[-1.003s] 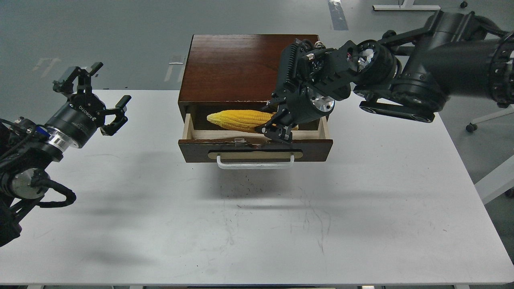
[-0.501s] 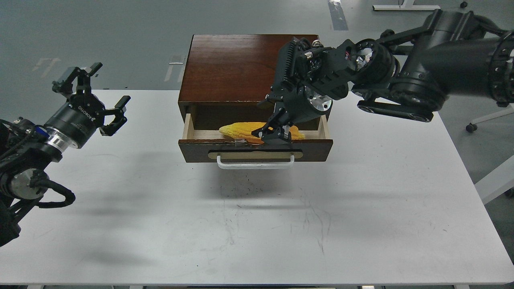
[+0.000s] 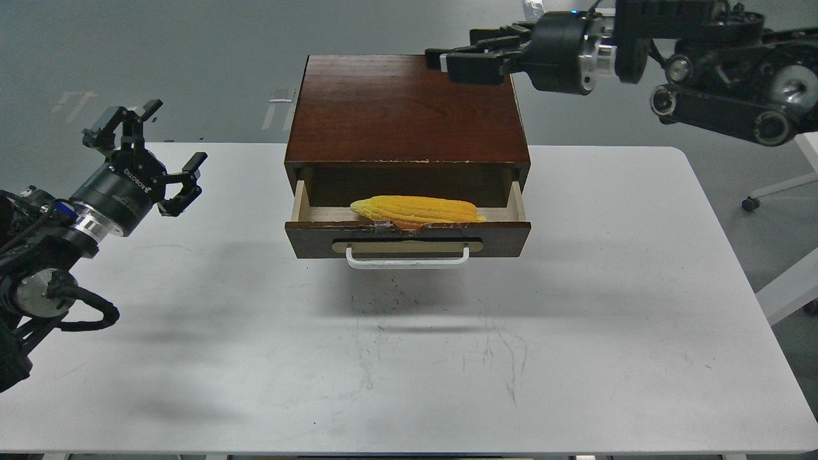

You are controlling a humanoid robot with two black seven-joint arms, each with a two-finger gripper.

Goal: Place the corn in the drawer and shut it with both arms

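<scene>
The corn lies lengthwise inside the open drawer, tip to the left, resting on the pale wood floor just behind the drawer front. The white bar handle faces me. My right gripper is open and empty, raised high above the back right of the cabinet top, fingers pointing left. My left gripper is open and empty, held above the table well left of the drawer.
The dark brown cabinet stands at the back middle of the white table. A chair wheel and a white table leg are on the floor at the right.
My right gripper let go of the corn, which dropped flat into the drawer, then lifted up and back to above the cabinet. The left arm has barely moved.
</scene>
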